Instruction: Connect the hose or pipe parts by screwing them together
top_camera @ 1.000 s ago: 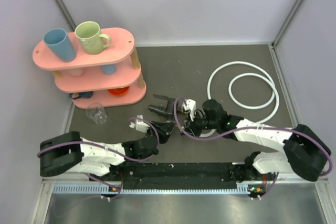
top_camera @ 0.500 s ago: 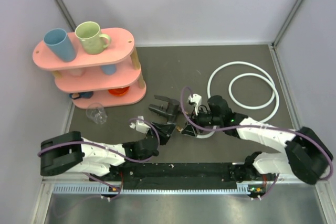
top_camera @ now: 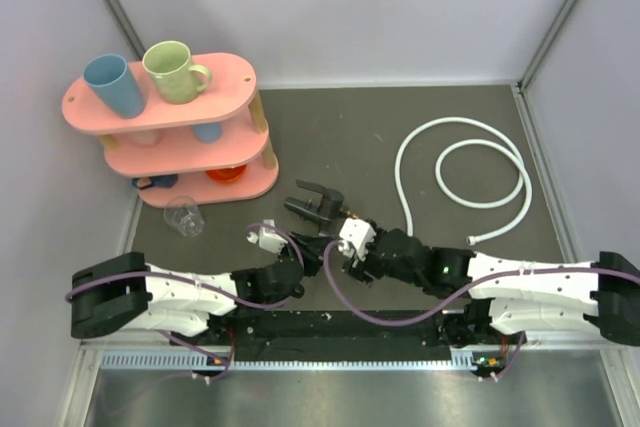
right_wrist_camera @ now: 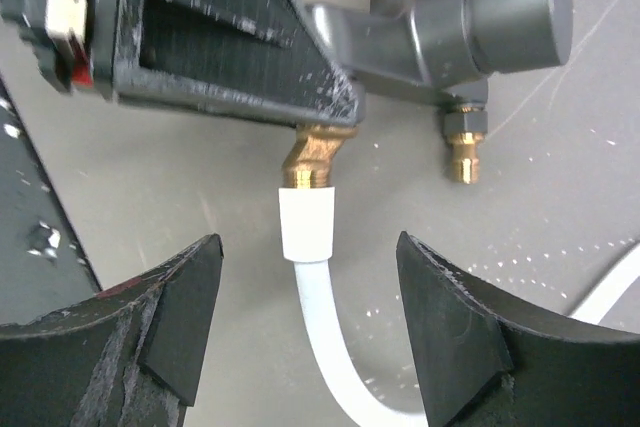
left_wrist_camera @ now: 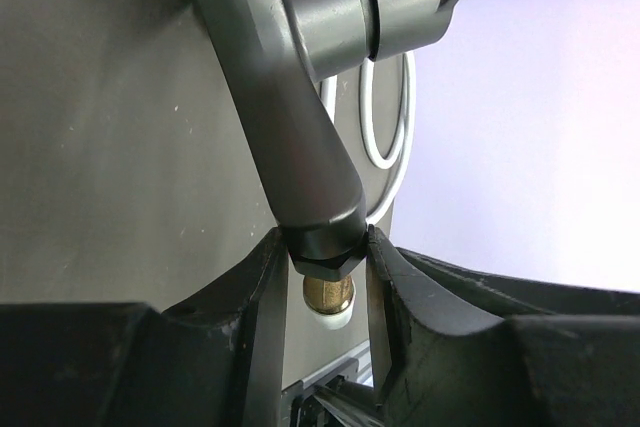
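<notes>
Hose (right_wrist_camera: 316,299), light and floppy by my guess, loops at far right with its end brought near centre; the grip belongs on the stiff end sleeve (right_wrist_camera: 305,227). My left claw (left_wrist_camera: 325,267) clamps the rigid black tap fitting (left_wrist_camera: 300,147). My right claw (right_wrist_camera: 308,282) stands apart astride the hose end, which points straight into the brass leg (right_wrist_camera: 312,159).

The tap fitting (left_wrist_camera: 300,97) sits between the left tool's (left_wrist_camera: 322,259) fingers. The hose (right_wrist_camera: 308,232) meets it, passing between the right tool's (right_wrist_camera: 310,312) fingers; its loops lie on the tabletop (top_camera: 340,127) beyond, rightward.
</notes>
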